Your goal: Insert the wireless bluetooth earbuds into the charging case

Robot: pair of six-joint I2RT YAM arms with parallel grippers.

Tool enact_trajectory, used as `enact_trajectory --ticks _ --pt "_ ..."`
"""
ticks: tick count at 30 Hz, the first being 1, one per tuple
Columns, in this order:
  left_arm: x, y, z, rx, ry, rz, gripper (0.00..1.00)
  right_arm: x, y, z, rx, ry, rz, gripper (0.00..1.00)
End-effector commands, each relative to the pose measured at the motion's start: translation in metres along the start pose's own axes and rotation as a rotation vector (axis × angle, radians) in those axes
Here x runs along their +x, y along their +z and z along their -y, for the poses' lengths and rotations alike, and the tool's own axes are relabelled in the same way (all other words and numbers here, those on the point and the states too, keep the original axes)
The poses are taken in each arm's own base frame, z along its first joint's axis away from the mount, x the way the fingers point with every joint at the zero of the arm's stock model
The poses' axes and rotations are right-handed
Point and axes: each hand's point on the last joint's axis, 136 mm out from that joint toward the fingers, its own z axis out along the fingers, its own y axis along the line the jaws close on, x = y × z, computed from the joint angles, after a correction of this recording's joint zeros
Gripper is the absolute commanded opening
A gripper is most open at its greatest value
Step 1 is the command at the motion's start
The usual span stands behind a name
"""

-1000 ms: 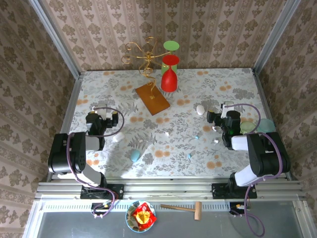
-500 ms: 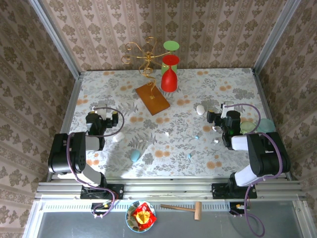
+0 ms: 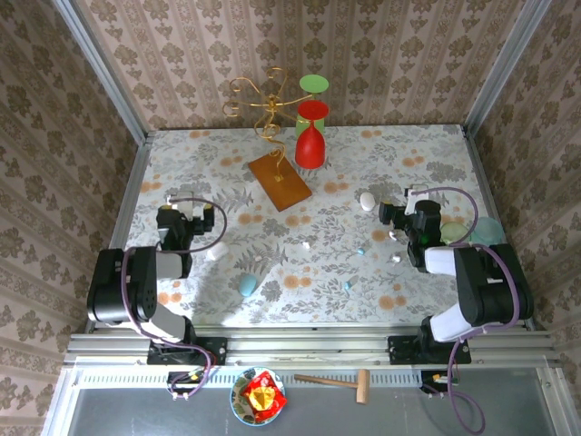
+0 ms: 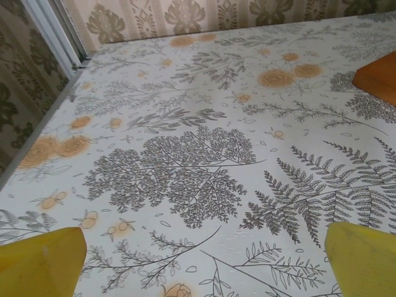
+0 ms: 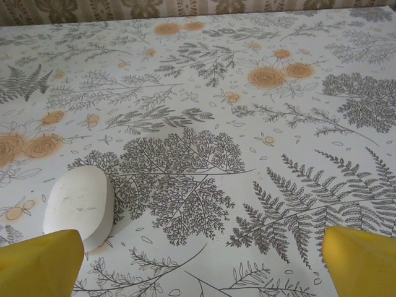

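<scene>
A white charging case lies shut on the flowered table, just left of my right gripper. In the right wrist view the white case sits ahead of the left yellow fingertip, and the right gripper stands open and empty. A light blue case lies near the front, and another white case sits beside my left arm. Tiny earbuds are scattered mid-table: white ones and blue ones. My left gripper is open over bare tablecloth.
A gold wire stand on a wooden base rises at the back centre, with a red glass and a green glass at its right side. Pale green and teal objects sit at the right edge. A metal frame borders the left side.
</scene>
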Motion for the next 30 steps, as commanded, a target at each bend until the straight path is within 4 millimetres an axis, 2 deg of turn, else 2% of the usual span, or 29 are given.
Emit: enact_trajectory --ticks 1,3,4,7,10,14,18,21,24,27,30 --pt "-0.021 -0.013 -0.003 -0.036 0.002 0.060 1.00 -0.023 -0.008 -0.002 -0.006 -0.016 0.030 1.00" --pt "-0.025 -0.016 -0.003 -0.036 0.005 0.067 1.00 -0.020 -0.010 -0.003 -0.008 -0.017 0.016 1.00" --pt "-0.026 -0.018 -0.003 -0.038 0.005 0.072 1.00 -0.030 -0.016 -0.003 -0.010 -0.012 0.047 1.00" --pt "-0.034 -0.027 -0.004 -0.042 0.008 0.094 1.00 -0.035 -0.024 -0.005 -0.017 -0.006 0.061 1.00" --pt "-0.051 -0.038 -0.002 -0.052 0.026 0.112 1.00 -0.045 -0.037 -0.010 -0.033 -0.020 0.067 1.00" --pt "-0.080 -0.058 0.013 -0.028 0.053 0.149 1.00 -0.057 -0.060 -0.028 -0.095 -0.033 0.055 1.00" --pt "-0.091 -0.075 0.033 0.027 0.081 0.149 1.00 -0.060 -0.082 -0.047 -0.161 -0.037 0.040 1.00" --pt "-0.089 -0.086 0.049 0.076 0.073 0.126 1.00 -0.057 -0.099 -0.072 -0.246 -0.053 0.026 1.00" --pt "-0.084 -0.093 0.069 0.144 0.056 0.085 1.00 -0.050 -0.115 -0.110 -0.381 -0.070 0.012 1.00" --pt "-0.075 -0.099 0.092 0.246 0.023 0.030 1.00 -0.038 -0.138 -0.162 -0.603 -0.163 0.030 1.00" --pt "-0.063 -0.099 0.099 0.277 -0.061 -0.044 1.00 -0.024 -0.160 -0.207 -0.784 -0.292 0.031 1.00"
